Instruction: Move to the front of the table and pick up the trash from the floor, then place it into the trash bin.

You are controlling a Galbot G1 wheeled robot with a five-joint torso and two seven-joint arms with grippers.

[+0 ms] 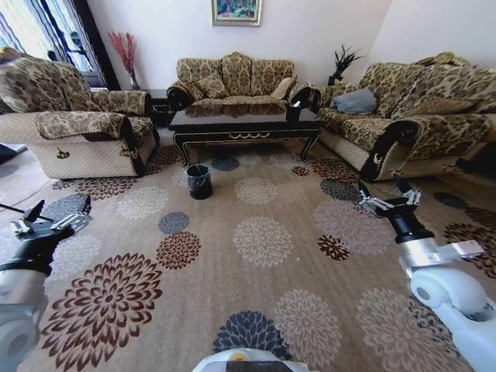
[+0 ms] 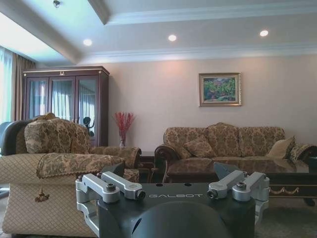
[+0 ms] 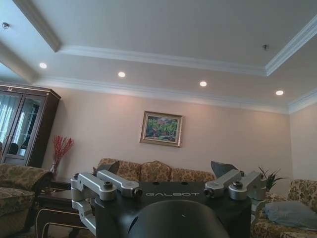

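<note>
From the head camera I see the table (image 1: 246,128) well ahead, between the sofas, and the bin (image 1: 199,181) standing on the carpet (image 1: 263,256) just before its left end. I can't pick out any trash on the floor. My left gripper (image 1: 51,215) and right gripper (image 1: 389,195) hover low at either side, fingers spread wide, holding nothing.

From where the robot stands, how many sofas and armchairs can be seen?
3. One armchair on the left, one sofa behind the table, and one sofa on the right. More seats may lie outside the view.
</note>
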